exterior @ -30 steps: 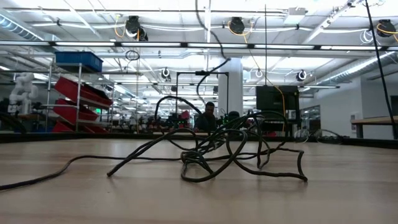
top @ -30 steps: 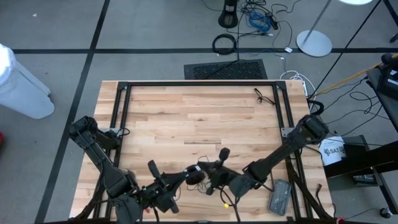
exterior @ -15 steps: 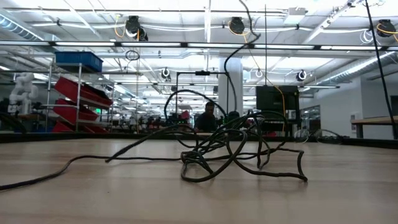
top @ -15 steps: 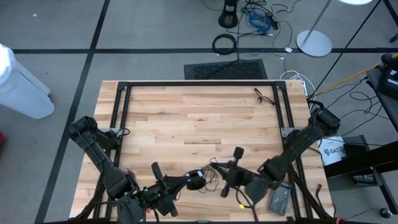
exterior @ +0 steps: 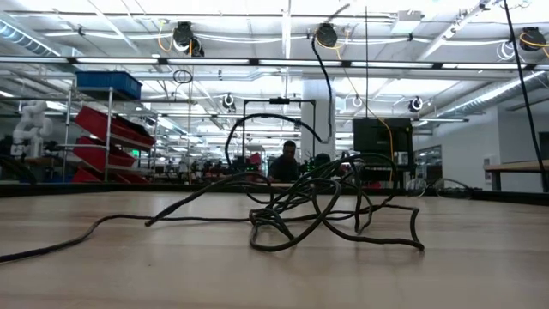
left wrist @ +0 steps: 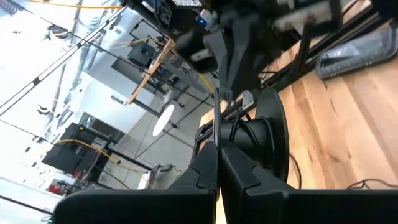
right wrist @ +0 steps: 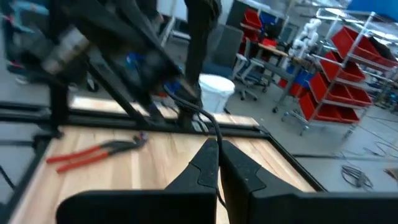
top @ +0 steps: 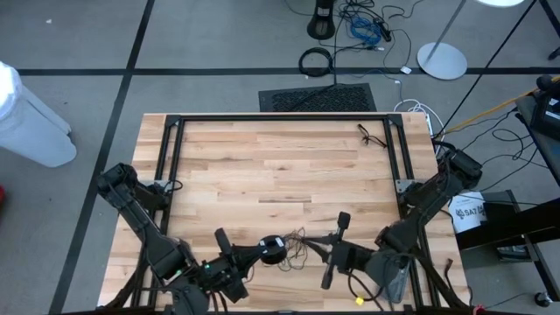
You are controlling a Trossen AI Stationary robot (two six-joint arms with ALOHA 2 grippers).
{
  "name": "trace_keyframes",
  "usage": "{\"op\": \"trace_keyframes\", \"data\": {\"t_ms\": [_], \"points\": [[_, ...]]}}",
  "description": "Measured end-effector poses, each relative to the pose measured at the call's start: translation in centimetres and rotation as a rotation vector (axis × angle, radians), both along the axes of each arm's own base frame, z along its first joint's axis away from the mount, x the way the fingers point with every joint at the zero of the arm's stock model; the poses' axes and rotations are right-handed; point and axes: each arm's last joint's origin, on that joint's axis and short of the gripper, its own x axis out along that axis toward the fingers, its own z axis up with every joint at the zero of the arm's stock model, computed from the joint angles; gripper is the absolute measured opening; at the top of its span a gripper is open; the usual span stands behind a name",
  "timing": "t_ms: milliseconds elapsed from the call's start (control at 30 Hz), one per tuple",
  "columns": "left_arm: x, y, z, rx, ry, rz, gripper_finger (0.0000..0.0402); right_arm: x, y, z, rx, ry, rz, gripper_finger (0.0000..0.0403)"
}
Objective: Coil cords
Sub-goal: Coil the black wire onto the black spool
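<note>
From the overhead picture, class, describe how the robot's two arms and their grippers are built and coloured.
Both arms are dark, nearly black, made of jointed tubular links rising from bases at the table's sides. The left gripper and the right gripper each end in two slim dark fingers, flat and tapering to a point. Yellow wiring shows near the right arm's wrist, and a small green light on the left arm.

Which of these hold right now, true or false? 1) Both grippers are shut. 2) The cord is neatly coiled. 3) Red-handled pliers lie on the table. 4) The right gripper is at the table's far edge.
1) True: the left gripper and the right gripper are both shut, the left holding the black spool and the right pinching the cord.
2) False: it lies in a loose tangle between them.
3) True: the pliers show in the right wrist view.
4) False: it is at the near edge.
</note>
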Motion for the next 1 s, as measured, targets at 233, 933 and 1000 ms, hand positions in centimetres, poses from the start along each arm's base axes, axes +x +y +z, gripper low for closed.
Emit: {"op": "trace_keyframes", "data": {"t_ms": [233, 933, 1000], "points": [[0.7, 0.8, 0.0, -0.023, -0.015, 0.037, 0.0002, 0.0, 0.6, 0.8, 0.054, -0.055, 0.135, 0.0], [3.7, 3.3, -1.0, -0.097, -0.064, 0.178, 0.0002, 2.3, 1.1, -0.8, 0.101, -0.114, 0.216, 0.0], [3.9, 3.6, -1.0, -0.126, -0.084, 0.191, 0.0002, 2.7, 1.2, -1.2, 0.088, -0.117, 0.21, 0.0]]}}
